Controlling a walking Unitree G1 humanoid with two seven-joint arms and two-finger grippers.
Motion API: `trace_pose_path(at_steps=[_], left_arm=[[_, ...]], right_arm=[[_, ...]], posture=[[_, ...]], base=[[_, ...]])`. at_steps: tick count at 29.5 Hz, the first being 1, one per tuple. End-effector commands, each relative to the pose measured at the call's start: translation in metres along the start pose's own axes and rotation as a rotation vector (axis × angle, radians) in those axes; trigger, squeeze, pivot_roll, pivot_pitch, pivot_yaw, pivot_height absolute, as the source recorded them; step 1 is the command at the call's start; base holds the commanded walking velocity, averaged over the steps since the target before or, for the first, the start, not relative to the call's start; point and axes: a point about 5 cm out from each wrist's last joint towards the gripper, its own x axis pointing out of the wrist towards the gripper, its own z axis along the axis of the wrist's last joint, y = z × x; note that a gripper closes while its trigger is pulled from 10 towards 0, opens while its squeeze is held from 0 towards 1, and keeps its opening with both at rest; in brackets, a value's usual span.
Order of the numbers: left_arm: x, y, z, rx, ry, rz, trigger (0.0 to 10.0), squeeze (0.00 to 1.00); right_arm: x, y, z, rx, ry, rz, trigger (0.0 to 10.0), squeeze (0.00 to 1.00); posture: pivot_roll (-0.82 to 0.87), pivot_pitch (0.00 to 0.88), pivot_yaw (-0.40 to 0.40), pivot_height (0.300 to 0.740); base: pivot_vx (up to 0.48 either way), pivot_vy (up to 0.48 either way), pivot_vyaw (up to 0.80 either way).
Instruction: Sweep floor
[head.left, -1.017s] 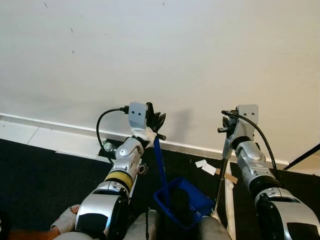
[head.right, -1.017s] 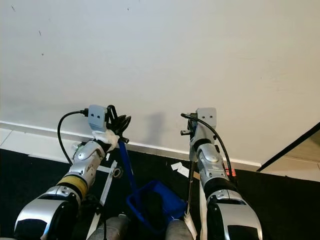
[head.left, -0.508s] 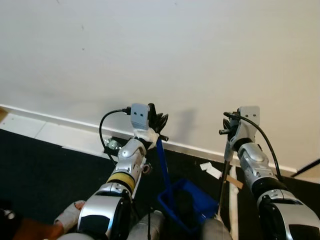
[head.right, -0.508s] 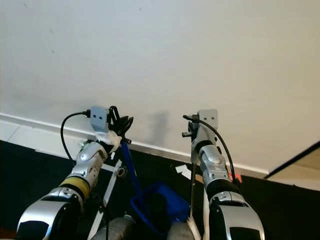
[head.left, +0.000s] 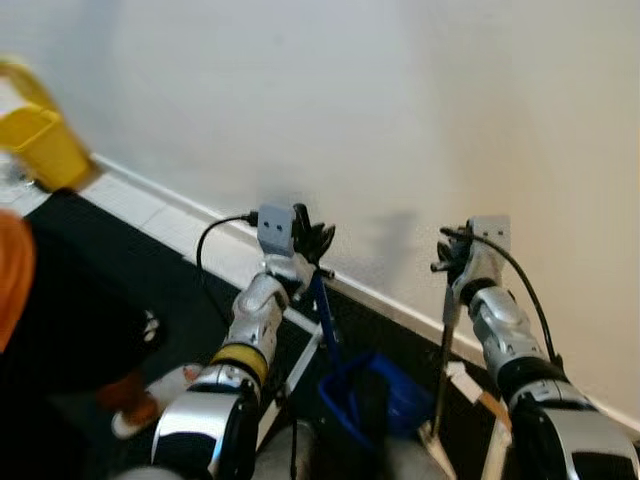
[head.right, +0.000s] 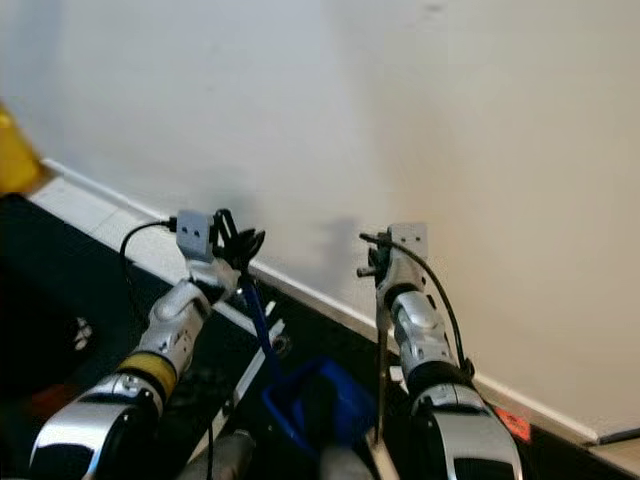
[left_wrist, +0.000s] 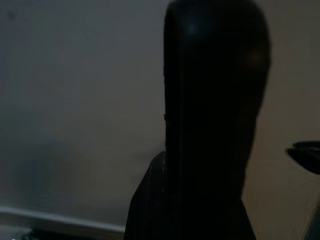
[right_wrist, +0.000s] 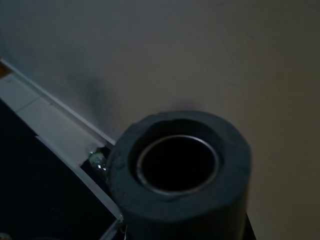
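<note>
Left gripper (head.left: 312, 243) closed round the top of the blue dustpan handle (head.left: 325, 320), close before the white wall (head.left: 400, 120). Right gripper (head.left: 452, 262) clamped on the grey broom pole (head.left: 443, 360), also close before the wall. Blue dustpan (head.left: 375, 395) low on the dark floor (head.left: 110, 290), a little out from the wall, between both arms. Yellow bin (head.left: 40, 145) far along the wall, on the left side. Views blurred, probably turning. Better to keep the pan lip flat on the floor and the pole upright; short strokes toward the pan.
</note>
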Motion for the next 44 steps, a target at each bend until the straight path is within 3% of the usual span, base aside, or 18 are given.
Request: trace_pose_path(at_steps=[1, 7, 23, 28, 31, 44], left_arm=[[0.004, -0.015, -0.005, -0.085, -0.003, -0.076, 10.0, 0.0], [0.008, -0.022, -0.001, -0.096, -0.017, -0.136, 10.0, 0.0], [0.006, -0.026, -0.004, -0.125, -0.008, -0.17, 10.0, 0.0], [0.005, -0.024, -0.004, -0.126, -0.004, -0.165, 10.0, 0.0], [0.005, -0.023, -0.003, -0.131, -0.013, -0.152, 10.0, 0.0], [0.005, -0.021, -0.003, -0.137, -0.005, -0.139, 10.0, 0.0]], right_arm=[[-0.001, -0.003, 0.001, 0.004, -0.003, -0.01, 10.0, 0.0], [-0.001, -0.006, 0.002, 0.0, -0.003, -0.029, 10.0, 0.0], [0.001, -0.007, 0.005, 0.007, -0.005, -0.032, 10.0, 0.0], [0.003, 0.008, 0.012, -0.042, -0.042, 0.141, 10.0, 0.0], [0.002, 0.015, 0.01, -0.116, -0.024, 0.214, 10.0, 0.0], [-0.001, 0.024, 0.005, -0.12, 0.0, 0.325, 10.0, 0.0]], posture=[[0.04, 0.0, -0.023, 0.74], [0.04, 0.0, -0.024, 0.74], [0.04, 0.0, -0.023, 0.74], [0.04, 0.0, -0.023, 0.74], [0.04, 0.0, -0.023, 0.74], [0.04, 0.0, -0.025, 0.74]], base=[[0.0, 0.0, 0.74], [0.0, 0.0, 0.48], [0.0, -0.462, 0.0], [0.0, -0.48, 0.09], [0.0, -0.32, 0.73], [0.0, 0.0, 0.72]])
